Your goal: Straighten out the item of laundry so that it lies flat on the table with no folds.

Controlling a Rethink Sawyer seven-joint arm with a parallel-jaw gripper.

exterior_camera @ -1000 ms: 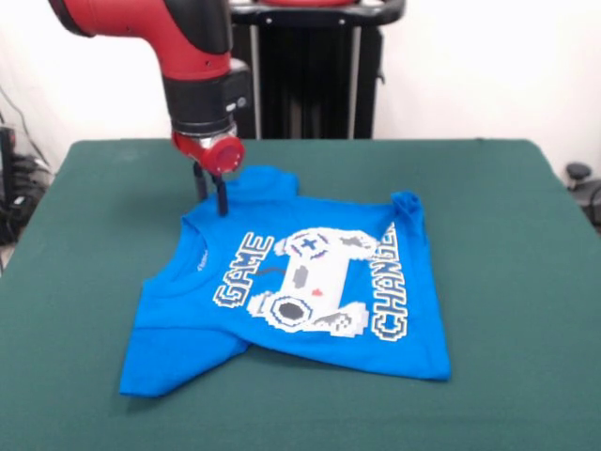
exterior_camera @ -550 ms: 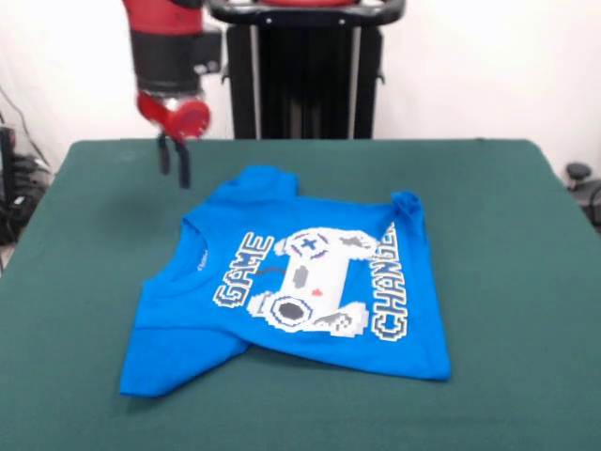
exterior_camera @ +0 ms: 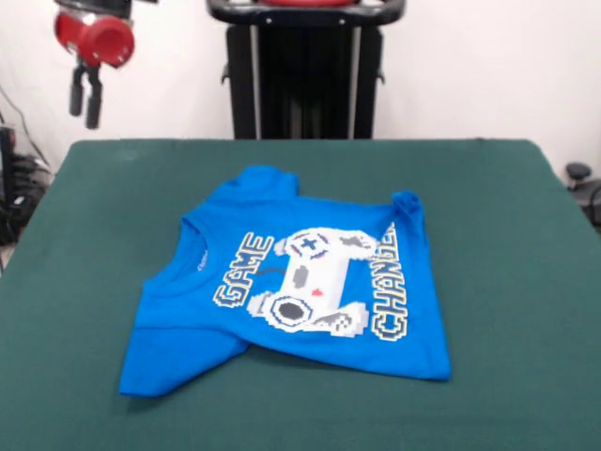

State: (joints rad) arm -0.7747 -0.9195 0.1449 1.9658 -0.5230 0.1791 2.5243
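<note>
The item of laundry (exterior_camera: 178,319), a bright blue T-shirt with a game controller print and "GAME CHANGER" lettering, lies print-up in the middle of the table (exterior_camera: 507,282). Its lower left part lies flat, but its far right corner (exterior_camera: 407,202) is bunched up. High above the table's far left corner hangs my gripper (exterior_camera: 84,117), well clear of the shirt. Its two dark fingers (exterior_camera: 76,94) point down with a narrow gap between them and hold nothing.
A black pedestal column (exterior_camera: 305,75) stands behind the table's far edge. Cables and dark equipment (exterior_camera: 14,178) sit beyond the left edge, and a small black object (exterior_camera: 577,174) beyond the right edge.
The gripper has lifted off the shirt's far sleeve and moved up and to the left, off past the table's corner. The shirt has kept its shape.
</note>
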